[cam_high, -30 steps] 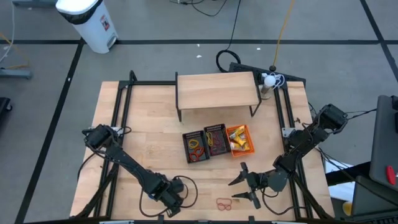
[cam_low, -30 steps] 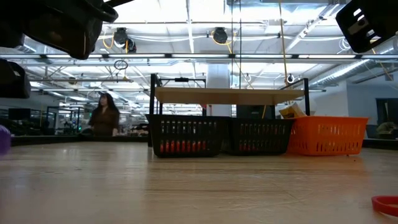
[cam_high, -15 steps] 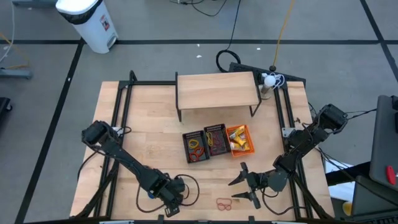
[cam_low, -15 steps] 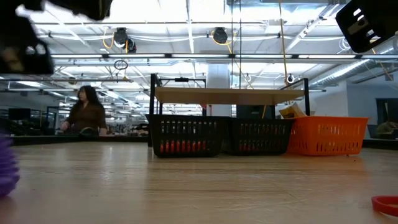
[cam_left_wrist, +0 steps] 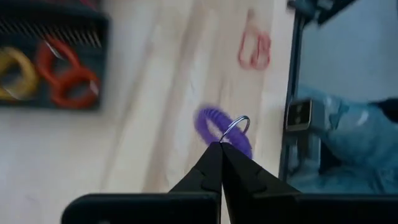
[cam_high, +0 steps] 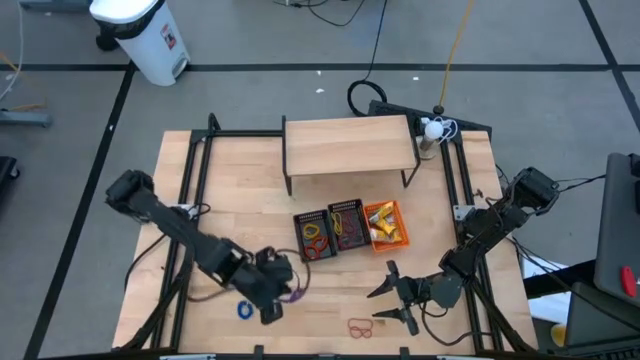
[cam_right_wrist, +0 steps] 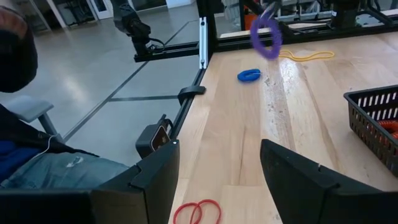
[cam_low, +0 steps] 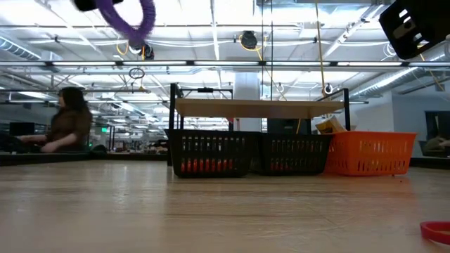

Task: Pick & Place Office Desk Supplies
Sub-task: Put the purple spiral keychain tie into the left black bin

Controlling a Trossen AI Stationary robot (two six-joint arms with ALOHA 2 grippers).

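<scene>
A purple coiled loop (cam_left_wrist: 214,123) with a small metal ring sits at the tips of my left gripper (cam_left_wrist: 221,146), which is shut on it above the table's near-left part (cam_high: 282,290). The coil shows high up in the low view (cam_low: 135,17) and in the right wrist view (cam_right_wrist: 266,34). A blue ring (cam_high: 245,310) lies flat on the table near it. Two joined red loops (cam_high: 360,326) lie at the near edge. My right gripper (cam_high: 395,295) waits open just beyond the red loops (cam_right_wrist: 198,213). My left gripper pinches the coil's metal ring (cam_left_wrist: 236,126) between its two fingertips, only at their free ends. The purple coil (cam_low: 135,17) is lifted clear of the table and hangs at the fingers.
Two black baskets (cam_high: 315,236) (cam_high: 347,225) and an orange one (cam_high: 386,224) stand mid-table, holding red, yellow and other small items. A wooden shelf (cam_high: 350,145) stands behind them. A yellow elastic (cam_right_wrist: 305,56) lies on the left side. A person (cam_low: 67,126) is in the room beyond.
My left gripper has risen from the table's near edge and moved toward the baskets, carrying the purple coil from the tabletop up clear of it. The blue ring has come into view where the gripper was. The person in the background has walked left.
</scene>
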